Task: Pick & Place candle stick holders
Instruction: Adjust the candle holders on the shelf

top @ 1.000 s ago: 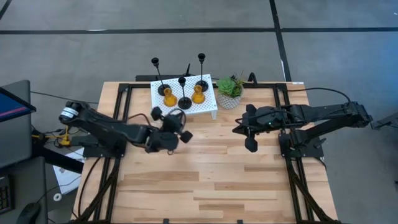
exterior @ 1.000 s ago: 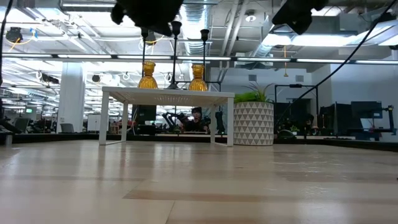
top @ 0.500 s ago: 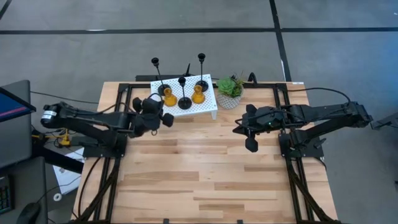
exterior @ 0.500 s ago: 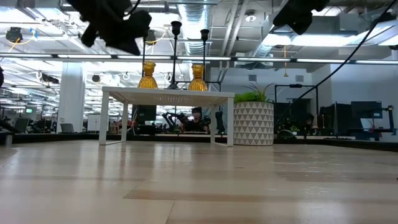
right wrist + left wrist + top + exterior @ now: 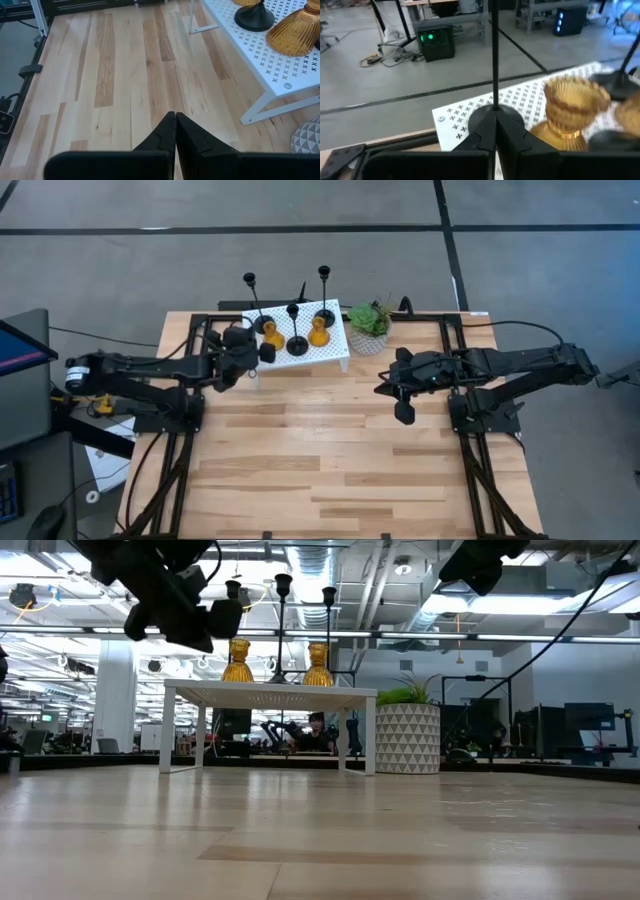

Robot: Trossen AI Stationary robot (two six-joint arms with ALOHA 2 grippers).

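Since the earlier frames the left gripper (image 5: 262,352) has swung from the open table toward the left end of the white perforated stand (image 5: 335,352); the right gripper (image 5: 383,388) has not moved. The left gripper, fingers pressed together and holding nothing, hangs above the table just beside the stand. The right gripper, likewise closed and empty, waits over the wooden table (image 5: 330,460) near the potted plant (image 5: 369,320).

All five candle stick holders rest on the stand. The high view shows three black holders (image 5: 297,343) with thin stems and two amber holders (image 5: 319,332) between them. The low view shows what the overhead view cannot: the stand is raised on legs, the amber holders (image 5: 238,662) sit on top, and the left gripper (image 5: 228,618) is level with them. The left wrist view alone shows one black holder's round base (image 5: 495,116) directly beyond the closed fingertips (image 5: 496,129), with a ribbed amber holder (image 5: 574,107) beside it.
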